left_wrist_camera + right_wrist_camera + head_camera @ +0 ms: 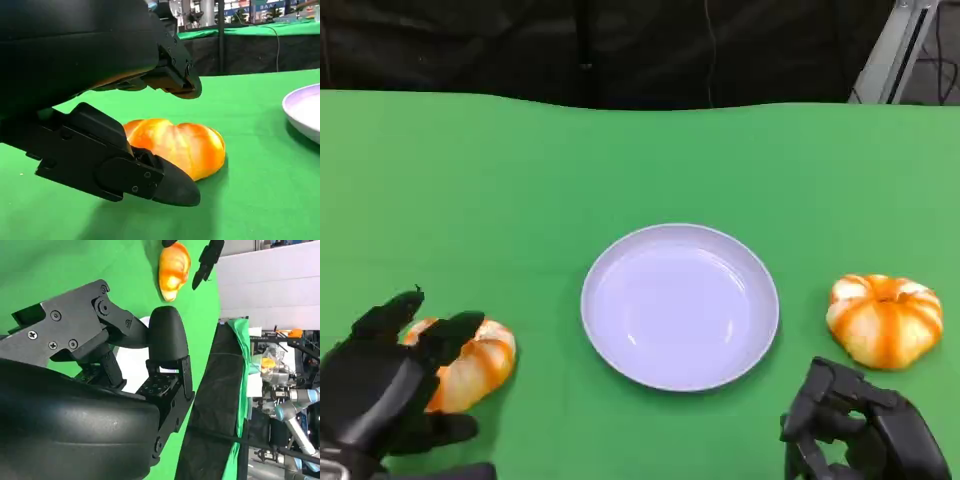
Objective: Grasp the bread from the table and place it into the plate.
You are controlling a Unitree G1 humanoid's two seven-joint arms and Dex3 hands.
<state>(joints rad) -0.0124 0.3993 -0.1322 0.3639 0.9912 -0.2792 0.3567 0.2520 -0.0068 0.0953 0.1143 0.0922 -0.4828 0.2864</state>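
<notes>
The table (620, 160) was covered in a green cloth and ran back to a dark curtain (620, 45) behind its far edge. Near its middle sat the plate (680, 305), round, pale lilac and shallow, with nothing in it.

2 orange-and-white striped breads lay on the table, one on each side of the plate and both apart from it. The left bread (470, 365) lay toward the robot's left front, resting flat on the cloth. The right bread (885, 318) sat to the right of the plate, well clear of its rim.

The left hand (390, 385) was at the left bread with its fingers spread apart around it: in the left wrist view one finger (175, 75) reached over the top of the bread (180, 147) and another (150, 180) lay low beside its near side, with gaps visible between them and the crust, so the hand had not clamped on it.

The right hand (850, 420) hovered low at the front right, just in front of the right bread, its fingers curled inward and holding nothing.
</notes>
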